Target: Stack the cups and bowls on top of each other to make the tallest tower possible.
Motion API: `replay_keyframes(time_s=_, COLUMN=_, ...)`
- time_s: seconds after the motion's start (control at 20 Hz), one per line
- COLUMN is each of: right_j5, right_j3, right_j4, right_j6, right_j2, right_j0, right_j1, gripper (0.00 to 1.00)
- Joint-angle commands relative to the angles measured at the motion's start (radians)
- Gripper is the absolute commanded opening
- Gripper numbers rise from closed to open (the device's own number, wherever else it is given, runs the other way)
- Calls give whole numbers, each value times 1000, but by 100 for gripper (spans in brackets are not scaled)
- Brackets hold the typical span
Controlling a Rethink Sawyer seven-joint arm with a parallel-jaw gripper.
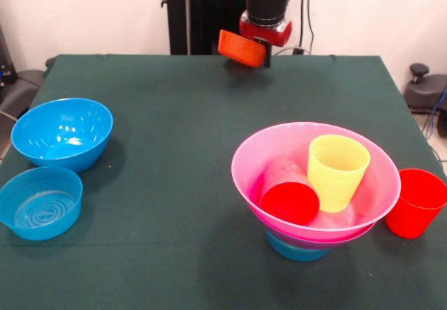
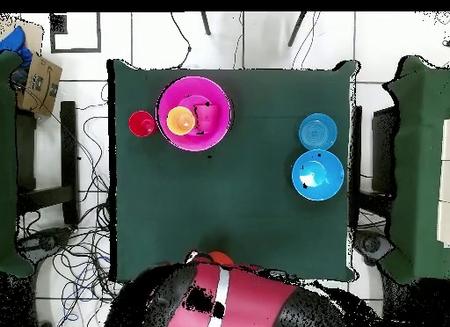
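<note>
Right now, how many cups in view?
3. A yellow cup stands upright inside the pink bowl; a red cup lies on its side beside it in that bowl; another red cup stands on the table next to the bowl. None seem hidden.

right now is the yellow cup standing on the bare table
No, the yellow cup stands upright inside the pink bowl, beside a red cup lying on its side.

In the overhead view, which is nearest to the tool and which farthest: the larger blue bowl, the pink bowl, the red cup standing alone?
From the tool holding the orange bowl:
1. Larger blue bowl, toward the picture's right.
2. Pink bowl, at the table's far side.
3. Red cup, beside the pink bowl's left rim.
</note>
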Motion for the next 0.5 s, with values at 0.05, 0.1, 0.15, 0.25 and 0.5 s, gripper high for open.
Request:
replay_keyframes(time_s=0.05, right_j5=80, right_j3=-100, right_j4=55, right_j6=104, right_j2=124, right_j0=-25, right_j1=-123, gripper=0)
replay_keyframes(time_s=0.1, right_j5=105, right_j3=-101, right_j4=57, right_j6=97, right_j2=133, right_j0=-32, right_j1=-144, gripper=0)
replay_keyframes(time_s=0.15, right_j5=126, right_j3=-105, right_j4=60, right_j6=91, right_j2=138, right_j0=-35, right_j1=-164, gripper=0)
replay_keyframes(time_s=0.25, right_j5=167, right_j3=-118, right_j4=66, right_j6=80, right_j2=154, right_j0=-43, right_j1=-198, gripper=0)
replay_keyframes(time_s=0.5, right_j5=251, right_j3=-163, right_j4=103, right_j6=69, right_j2=159, right_j0=-34, right_j1=-267, gripper=0)
